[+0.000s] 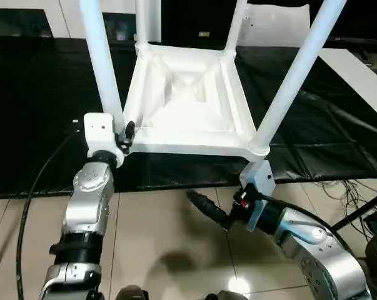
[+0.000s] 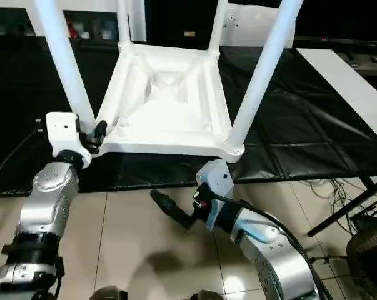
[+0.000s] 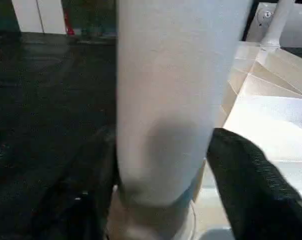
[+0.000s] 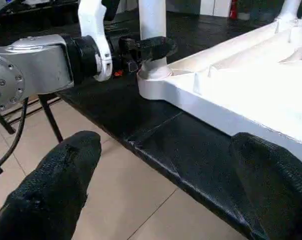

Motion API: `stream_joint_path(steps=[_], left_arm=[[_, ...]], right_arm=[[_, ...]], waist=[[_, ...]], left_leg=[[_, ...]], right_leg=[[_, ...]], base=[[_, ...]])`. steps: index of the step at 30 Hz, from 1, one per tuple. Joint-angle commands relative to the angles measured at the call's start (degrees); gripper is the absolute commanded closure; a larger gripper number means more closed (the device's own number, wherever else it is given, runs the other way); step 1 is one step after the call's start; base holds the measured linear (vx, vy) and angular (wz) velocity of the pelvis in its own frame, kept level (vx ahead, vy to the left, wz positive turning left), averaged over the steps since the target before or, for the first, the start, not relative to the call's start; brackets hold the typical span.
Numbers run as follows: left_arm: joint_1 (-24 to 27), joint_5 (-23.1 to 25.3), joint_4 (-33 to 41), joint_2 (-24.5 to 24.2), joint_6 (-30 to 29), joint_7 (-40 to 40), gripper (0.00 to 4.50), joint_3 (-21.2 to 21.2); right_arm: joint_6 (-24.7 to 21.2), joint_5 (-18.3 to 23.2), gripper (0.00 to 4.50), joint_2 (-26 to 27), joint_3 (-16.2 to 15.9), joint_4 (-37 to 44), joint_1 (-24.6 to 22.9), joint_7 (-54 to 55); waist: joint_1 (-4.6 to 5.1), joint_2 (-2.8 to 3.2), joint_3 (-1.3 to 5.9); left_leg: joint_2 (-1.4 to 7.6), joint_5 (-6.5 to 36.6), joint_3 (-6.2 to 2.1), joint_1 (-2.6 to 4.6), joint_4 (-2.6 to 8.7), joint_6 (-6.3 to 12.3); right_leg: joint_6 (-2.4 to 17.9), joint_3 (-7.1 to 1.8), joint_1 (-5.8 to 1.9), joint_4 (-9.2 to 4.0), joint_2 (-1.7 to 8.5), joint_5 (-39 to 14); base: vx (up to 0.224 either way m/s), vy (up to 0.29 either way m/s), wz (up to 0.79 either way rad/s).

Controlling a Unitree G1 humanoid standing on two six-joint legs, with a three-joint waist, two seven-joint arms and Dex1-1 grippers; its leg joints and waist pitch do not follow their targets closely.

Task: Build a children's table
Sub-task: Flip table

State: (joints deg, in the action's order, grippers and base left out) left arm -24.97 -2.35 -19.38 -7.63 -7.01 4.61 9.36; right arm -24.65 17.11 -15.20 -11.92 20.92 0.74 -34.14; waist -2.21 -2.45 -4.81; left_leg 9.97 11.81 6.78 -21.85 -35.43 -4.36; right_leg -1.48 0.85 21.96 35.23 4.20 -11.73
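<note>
The left gripper (image 1: 127,139) reaches level over the work table (image 1: 38,112), fingers straddling the near-left leg (image 1: 104,62) just above its tabletop (image 1: 188,106) socket; contact cannot be confirmed. The right gripper (image 4: 161,190) hangs wide open and empty, just below the near-right corner.

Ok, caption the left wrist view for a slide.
Black left fingers flank the base of a white tapered tubular leg beside the ribbed white plastic tabletop.

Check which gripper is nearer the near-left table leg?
Left. The left gripper straddles the near-left leg at its base; the right gripper hangs open over the floor, off the work table's edge.

Leg (image 1: 100,62) tops beyond upper edge
</note>
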Motion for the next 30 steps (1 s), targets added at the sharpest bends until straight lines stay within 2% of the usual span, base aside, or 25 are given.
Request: stream_joint_path(steps=[1, 8, 9, 14, 15, 17, 20, 22, 23, 25, 26, 28, 29, 30], left_arm=[[-0.8, 0.2, -0.9, 0.1, 0.7, -0.3, 1.82, -0.2], [-1.1, -1.7, -2.9, 0.7, 1.8, -0.7, 2.38, 1.0], [-1.0, -2.8, -2.7, 1.3, 1.4, -0.6, 2.42, 1.7], [-0.4, -8.5, -1.4, 4.5, -1.0, -0.4, 2.47, 4.6], [-0.2, -12.0, -0.5, 7.0, -2.8, -1.4, 2.47, 6.5], [-0.1, -13.5, 0.0, 8.1, -3.8, -1.8, 2.47, 7.2], [0.5, -18.4, 2.7, 12.6, -6.9, -4.2, 2.47, 9.3], [0.7, -19.0, 3.5, 13.2, -7.6, -4.5, 2.47, 9.1], [1.4, -19.9, 5.3, 14.5, -9.6, -4.5, 2.47, 8.7], [2.4, -19.8, 7.7, 15.6, -11.9, -3.8, 2.47, 7.5], [2.4, -19.8, 7.7, 15.6, -11.9, -3.8, 2.47, 7.5], [3.5, -20.0, 10.3, 17.0, -14.6, -3.2, 2.47, 6.3], [4.3, -19.9, 11.6, 17.4, -16.0, -2.9, 2.47, 5.4], [4.7, -19.8, 12.1, 17.4, -16.5, -2.7, 2.47, 5.0]], right_arm=[[0.2, -0.5, 0.0, -0.2, -0.3, -0.6, 0.5, 0.2], [0.3, -0.4, 0.0, -0.2, -0.4, -0.8, 0.7, 0.2], [0.3, -0.5, 0.0, -0.2, -0.5, -0.9, 0.7, 0.3], [0.4, -0.5, 0.0, 0.0, -0.2, -1.5, 1.1, 0.7], [0.3, -0.6, 0.0, 0.8, 0.4, -2.2, 1.5, 1.9], [0.1, -0.7, 0.0, 1.3, 0.7, -2.6, 1.8, 2.7], [-1.1, 0.5, 0.0, 4.8, 3.9, -5.0, 3.5, 7.2], [-1.5, 0.7, 0.0, 5.8, 4.9, -5.8, 4.2, 8.8], [-2.3, 2.0, 0.0, 8.1, 7.1, -7.4, 5.6, 11.5], [-2.7, 3.6, 0.0, 10.4, 9.3, -9.9, 7.5, 14.2], [-2.7, 3.6, 0.0, 10.4, 9.3, -9.9, 7.5, 14.2], [-0.9, 4.9, 0.0, 13.2, 12.4, -14.8, 10.7, 17.5], [1.6, 5.7, 0.0, 15.0, 14.7, -19.3, 13.5, 19.3], [2.8, 6.0, 0.0, 15.5, 15.7, -21.3, 14.7, 19.8]], waist=[[-0.11, 1.19, 4.17], [-0.15, 0.94, 4.03], [-0.2, 1.13, 4.02], [-0.09, 0.88, 4.0], [-0.05, 0.8, 4.03], [0.02, 0.66, 3.98], [-0.06, 0.73, 4.13], [-0.15, 0.81, 4.16], [-0.15, 1.0, 4.04], [-0.06, 1.02, 4.08], [0.01, 1.06, 4.11], [-0.07, 1.42, 4.11], [0.06, 1.38, 4.07], [0.15, 1.36, 4.17]], left_leg=[[1.97, 7.1, 0.25, 0.71, 5.01, 0.87], [2.01, 8.0, 0.3, 0.69, 5.13, 0.9], [2.05, 8.3, 0.27, 0.74, 5.17, 0.8], [2.01, 8.2, 0.31, 0.58, 5.16, 0.69], [1.92, 7.9, 0.37, 0.52, 5.09, 0.94], [1.89, 7.5, 0.51, 0.41, 5.03, 1.32], [1.81, 5.7, 0.78, 0.31, 4.85, 2.47], [1.65, 6.0, 1.02, 0.27, 4.82, 2.85], [1.68, 6.5, 1.07, 0.26, 4.9, 2.8], [1.72, 7.5, 0.99, 0.25, 5.06, 2.37], [1.75, 7.6, 1.07, 0.29, 5.04, 2.29], [1.79, 7.4, 1.04, 0.39, 5.17, 1.8], [1.79, 7.7, 1.04, 0.36, 5.23, 1.42], [1.79, 7.8, 1.04, 0.32, 5.21, 1.26]], right_leg=[[13.1, -1.36, -2.5, -3.04, 2.64, 1.9], [12.9, -1.38, -2.43, -3.22, 2.68, 0.1], [12.9, -1.39, -2.37, -3.21, 2.71, -0.2], [13.1, -1.39, -2.42, -3.25, 2.77, -0.6], [13.1, -1.4, -2.45, -3.26, 2.75, -0.6], [13.3, -1.41, -2.44, -3.38, 2.8, -1.1], [13.9, -1.42, -2.38, -3.35, 2.88, -1.2], [14.1, -1.4, -2.26, -3.58, 2.8, -3.1], [13.7, -1.45, -2.14, -3.73, 2.73, -4.3], [13.3, -1.37, -2.05, -3.87, 2.71, -5.9], [13.1, -1.4, -2.0, -3.85, 2.69, -5.9], [12.3, -1.36, -1.84, -3.79, 2.56, -5.2], [12.2, -1.29, -1.77, -3.81, 2.55, -5.3], [12.2, -1.28, -1.83, -3.74, 2.64, -5.2]], base=[[0.0, 0.0, 0.0], [0.0, 0.0, 0.0], [0.0, 0.0, 0.0], [0.0, 0.0, 0.0], [0.0, 0.0, 0.0], [0.0, 0.0, 0.0], [0.0, 0.0, 0.0], [0.0, 0.0, 0.0], [0.0, 0.0, 0.0], [0.0, 0.0, 0.0], [0.0, 0.0, 0.0], [0.0, 0.0, 0.0], [0.0, 0.0, 0.0], [0.0, 0.0, 0.0]])
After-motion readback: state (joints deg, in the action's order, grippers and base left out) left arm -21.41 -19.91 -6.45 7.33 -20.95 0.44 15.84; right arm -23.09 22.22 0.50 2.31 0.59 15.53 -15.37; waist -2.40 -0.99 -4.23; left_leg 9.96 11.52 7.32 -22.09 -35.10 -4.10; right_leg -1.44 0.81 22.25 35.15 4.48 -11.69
